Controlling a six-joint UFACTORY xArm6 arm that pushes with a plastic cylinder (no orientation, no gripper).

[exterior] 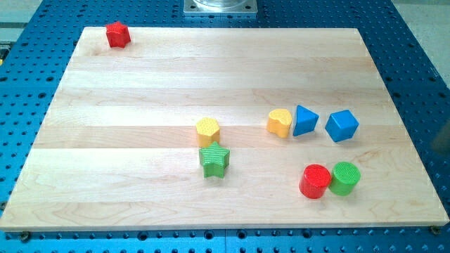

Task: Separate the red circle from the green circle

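Note:
The red circle (315, 181) and the green circle (345, 178) stand side by side at the lower right of the wooden board (140, 84). They touch, with the red one on the view's left. My tip does not show clearly. There is only a faint grey blur (440, 139) at the view's right edge, off the board.
A yellow heart (280, 122), a blue triangle (304, 120) and a blue cube (342, 125) sit in a row above the circles. A yellow hexagon (208, 131) touches a green star (214, 161) near the middle. A red star (118, 34) is at the top left corner. The arm's metal base (221, 6) is at the view's top.

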